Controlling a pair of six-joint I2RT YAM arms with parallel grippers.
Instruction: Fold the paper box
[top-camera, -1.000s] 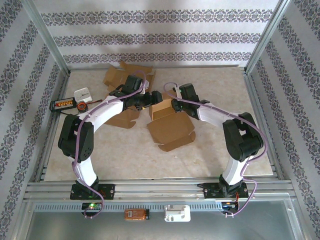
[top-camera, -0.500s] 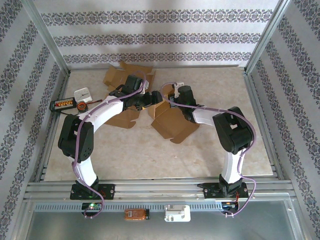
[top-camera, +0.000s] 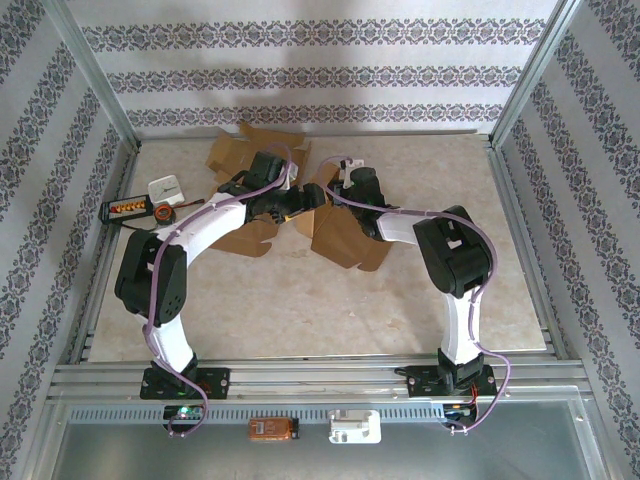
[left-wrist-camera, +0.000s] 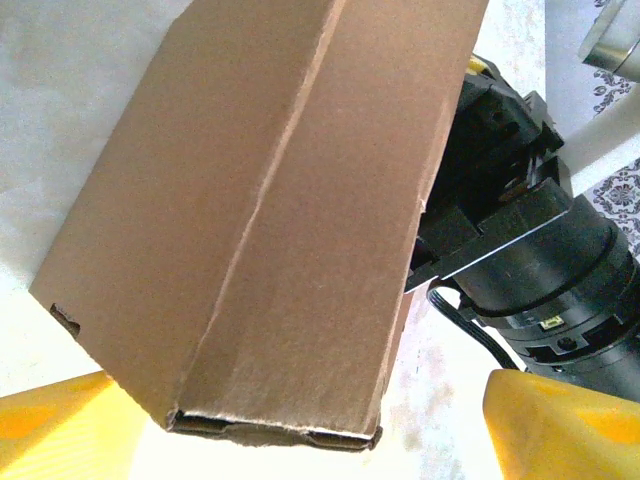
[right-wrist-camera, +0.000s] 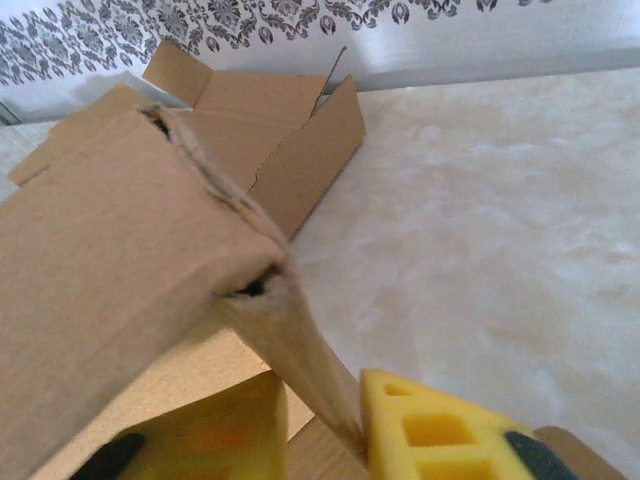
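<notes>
Both arms are folding the box (top-camera: 345, 238), tilted over the table (top-camera: 250, 300): right gripper (right-wrist-camera: 325, 440) is pinching a flap (right-wrist-camera: 300, 360), left gripper (left-wrist-camera: 310, 430) is gaping wide around it, so next likely calls for creasing that flap inward.

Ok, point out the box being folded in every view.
Top external: box mid-table, slightly toward the back.
Left wrist: box across the centre, slanting.
Right wrist: box in the left half.
Shared landmark: the marble table.
</notes>
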